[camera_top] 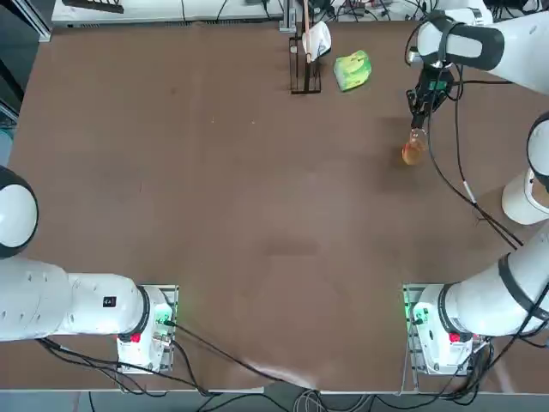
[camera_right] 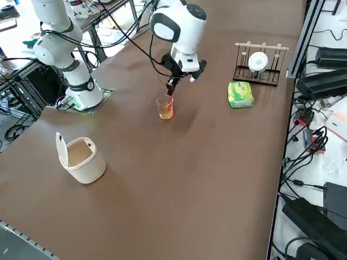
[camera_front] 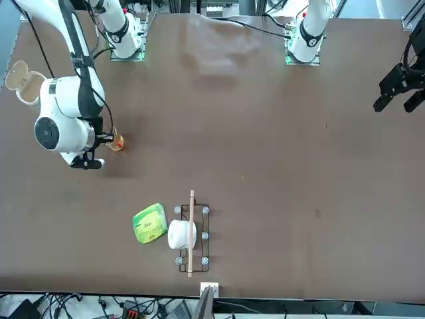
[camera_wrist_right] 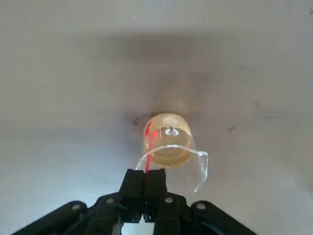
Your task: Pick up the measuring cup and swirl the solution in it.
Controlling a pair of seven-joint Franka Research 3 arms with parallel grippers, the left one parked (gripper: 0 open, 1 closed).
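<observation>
1. Nearest us, our right gripper (camera_wrist_right: 145, 188) pinches the rim of the measuring cup (camera_wrist_right: 168, 147), fingers clamped shut on the glass.
2. The cup hangs just below the fingers, the orange solution (camera_right: 165, 111) pooled in its base.
3. Bare brown table (camera_top: 257, 215) lies open around the cup; a green packet (camera_top: 352, 69) sits well apart.

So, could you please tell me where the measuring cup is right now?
The measuring cup is in the top view's upper right, pinched at its rim by the shut right tool, with the green packet and the wire rack beyond it towards the far edge.
</observation>
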